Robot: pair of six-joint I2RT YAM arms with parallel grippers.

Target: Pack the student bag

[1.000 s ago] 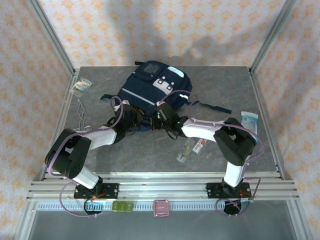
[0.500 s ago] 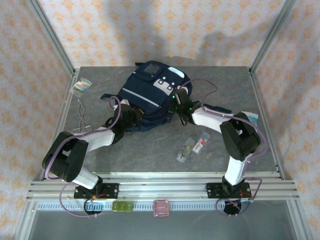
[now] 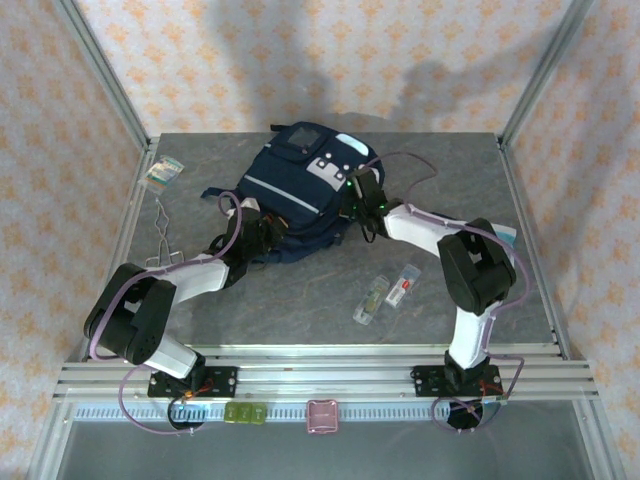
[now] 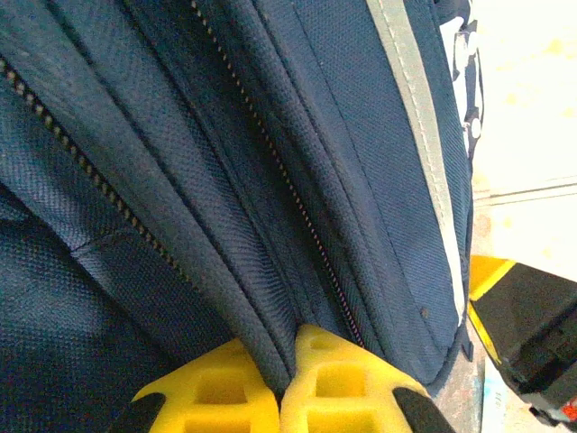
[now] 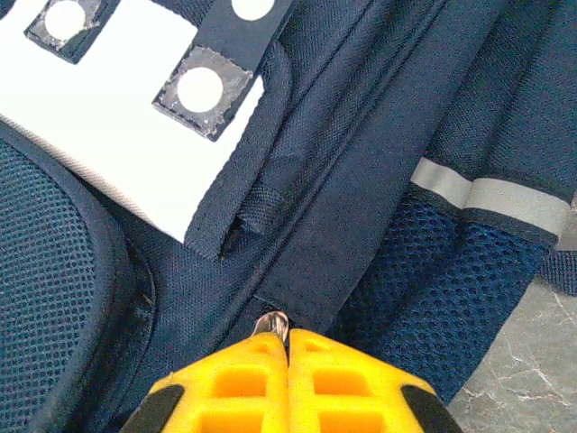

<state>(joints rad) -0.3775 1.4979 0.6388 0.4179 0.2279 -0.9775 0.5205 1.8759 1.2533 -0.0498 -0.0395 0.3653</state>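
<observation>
My left gripper was pinched tight on a fold of the large navy-blue fabric backpack, right beside a zipper line. My right gripper was closed on a small metal zipper pull at the bag's side. The backpack lay on the grey marbled table, toward the far centre, between both arms.

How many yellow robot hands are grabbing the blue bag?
2. The left hand pinches the student bag at its near end; the right hand pinches a metal zipper pull on the bag's right side.
</observation>
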